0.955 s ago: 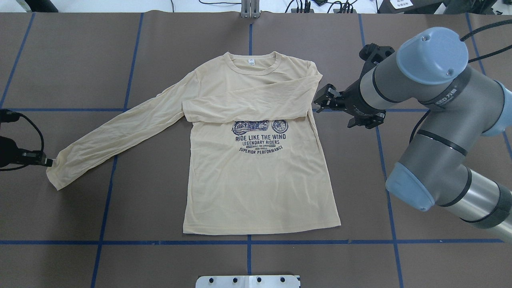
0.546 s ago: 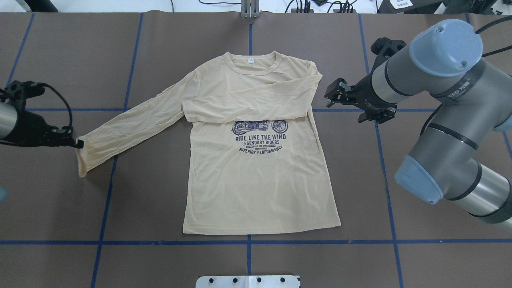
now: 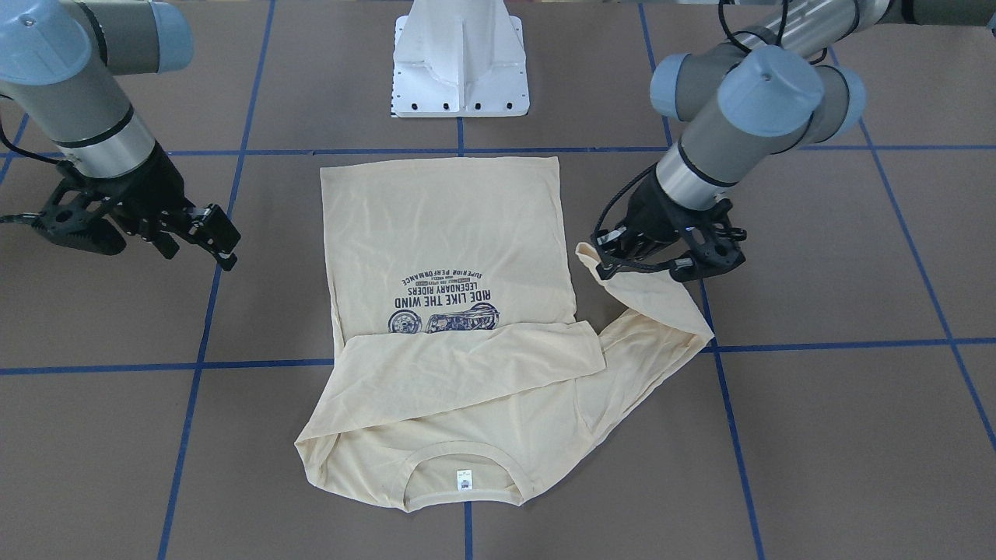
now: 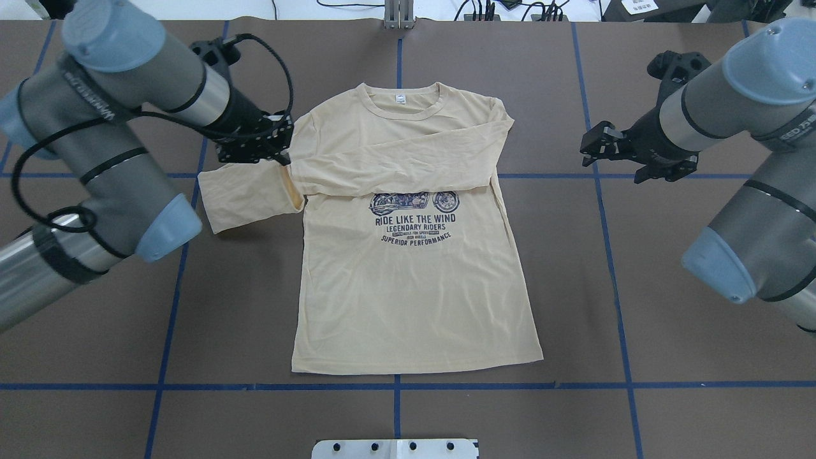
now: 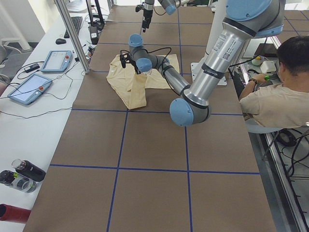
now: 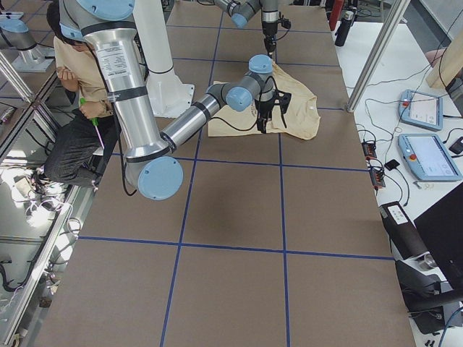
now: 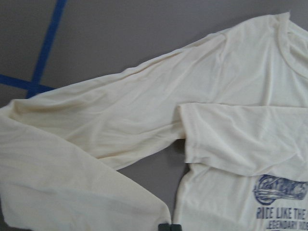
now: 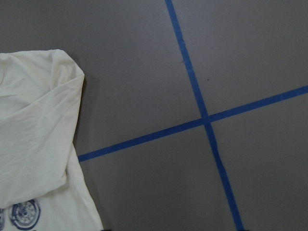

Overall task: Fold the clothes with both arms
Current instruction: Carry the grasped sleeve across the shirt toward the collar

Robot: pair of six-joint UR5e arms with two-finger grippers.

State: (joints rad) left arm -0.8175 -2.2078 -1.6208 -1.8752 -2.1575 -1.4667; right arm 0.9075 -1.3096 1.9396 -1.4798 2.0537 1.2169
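The brown counter (image 4: pixel 637 306) has blue tape lines (image 4: pixel 510 386) marking it into big squares, and most of it lies bare around my work. The shirt (image 4: pixel 414 287) lies flat in the middle, print (image 4: pixel 415 220) up and collar toward the far edge. Its hem (image 4: pixel 414 368) runs just short of the near cross line. Between that line and my white base plate (image 4: pixel 395 448) there is a free strip.

My left arm (image 4: pixel 108 146) reaches in over the far left squares. My right arm (image 4: pixel 752 159) comes in from the right side, off the cloth.

The right sleeve (image 4: pixel 395 166) lies folded across the chest, and its cuff ends near the shirt's left side seam. The left sleeve (image 4: pixel 248 194) is doubled back on itself. Its fold sticks out to about the blue line on the left, with open counter beyond.

My left claw (image 4: pixel 280 152) is clamped on that sleeve's cuff and holds it raised just beside the left shoulder. From my left wrist I see the sleeve's two layers and a gap of counter under the armpit.

My right claw (image 4: pixel 590 148) has its jaws spread and grips nothing. It hangs over bare counter, apart from the right shoulder edge.

The small white label (image 4: pixel 400 98) sits inside the collar.
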